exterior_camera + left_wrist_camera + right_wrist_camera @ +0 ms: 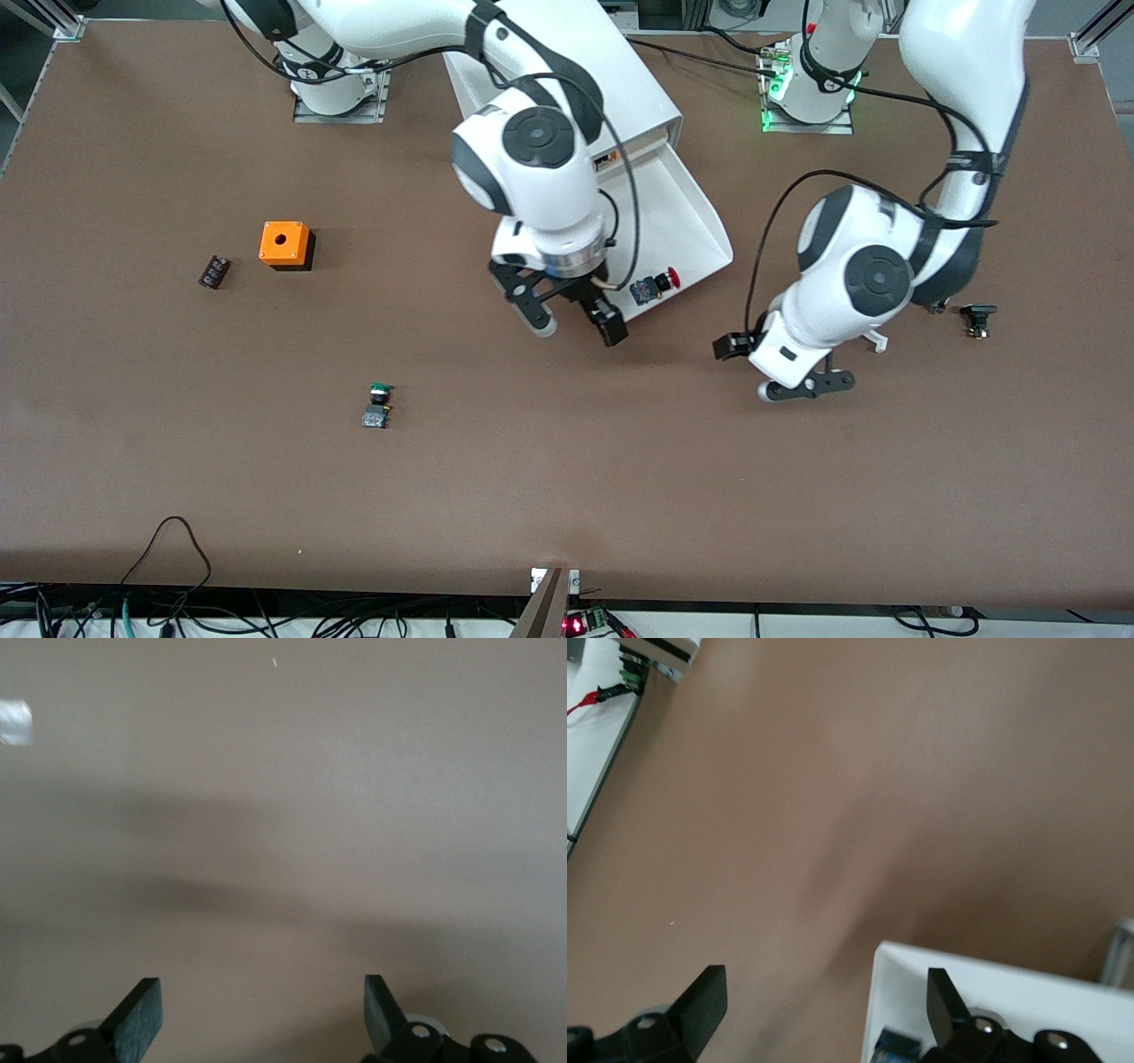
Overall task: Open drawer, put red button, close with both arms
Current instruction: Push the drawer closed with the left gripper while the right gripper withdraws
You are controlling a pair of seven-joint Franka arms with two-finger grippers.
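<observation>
The drawer point(687, 208) stands pulled out of the white cabinet point(625, 84). The red button point(657, 285) lies on its side in the drawer, at the front end. My right gripper point(574, 323) is open and empty, over the table beside the drawer's front corner. In the right wrist view its gripper point(824, 1005) straddles the drawer's corner point(1010, 1001), and the button's blue base point(893, 1047) shows by one finger. My left gripper point(771, 368) is open and empty, well above bare table toward the left arm's end from the drawer. The left wrist view shows its gripper point(262, 1010) over bare table only.
An orange box point(285, 244) and a small dark part point(213, 271) lie toward the right arm's end. The green button point(379, 405) lies nearer the front camera. A black part point(977, 317) and a small white piece point(877, 339) lie by the left arm.
</observation>
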